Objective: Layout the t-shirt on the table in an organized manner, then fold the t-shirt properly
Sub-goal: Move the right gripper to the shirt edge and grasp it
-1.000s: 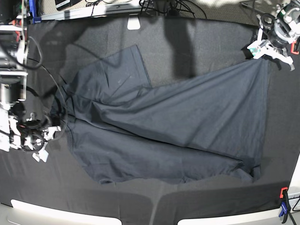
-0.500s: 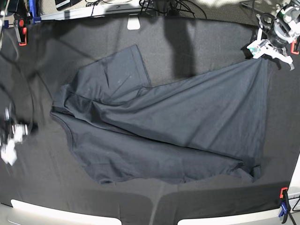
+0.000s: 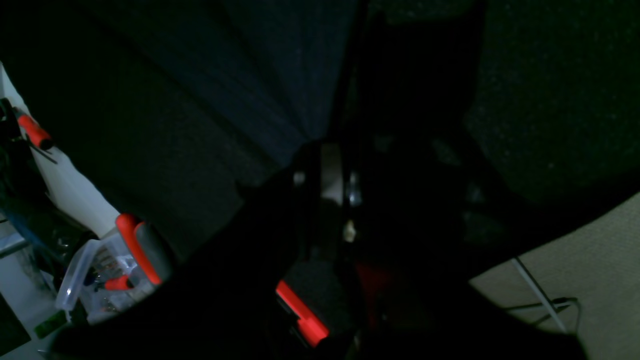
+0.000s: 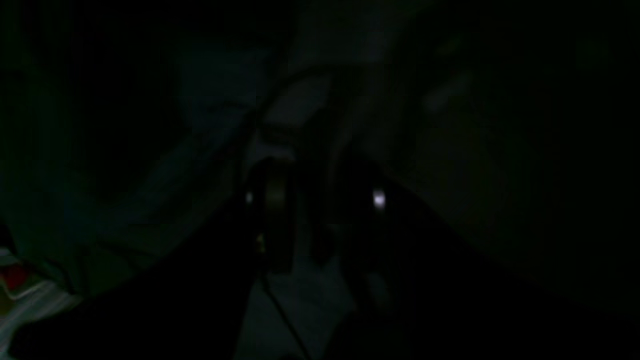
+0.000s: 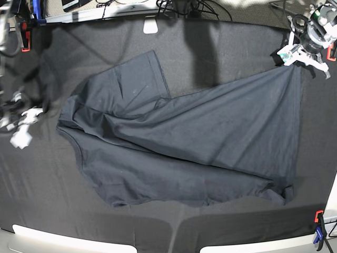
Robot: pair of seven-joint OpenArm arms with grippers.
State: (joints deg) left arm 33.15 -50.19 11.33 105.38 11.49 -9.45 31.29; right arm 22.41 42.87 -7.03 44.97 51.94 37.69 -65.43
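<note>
Charcoal fabric corner pinched in closed left gripper [image 5: 295, 59] at far right table [image 5: 221, 232] edge, prob. as anchor so hem stays taut. Right gripper [image 5: 21, 138], blurred at opposite side, off the cloth; jaw part open. T-shirt [image 5: 189, 147] lies spread diagonally across table centre w/ creases, sleeve upward; layout judged incomplete, folding not begun.

No legible text, labels, brand marks, numbers or signs in base or either dark wrist view.
</note>
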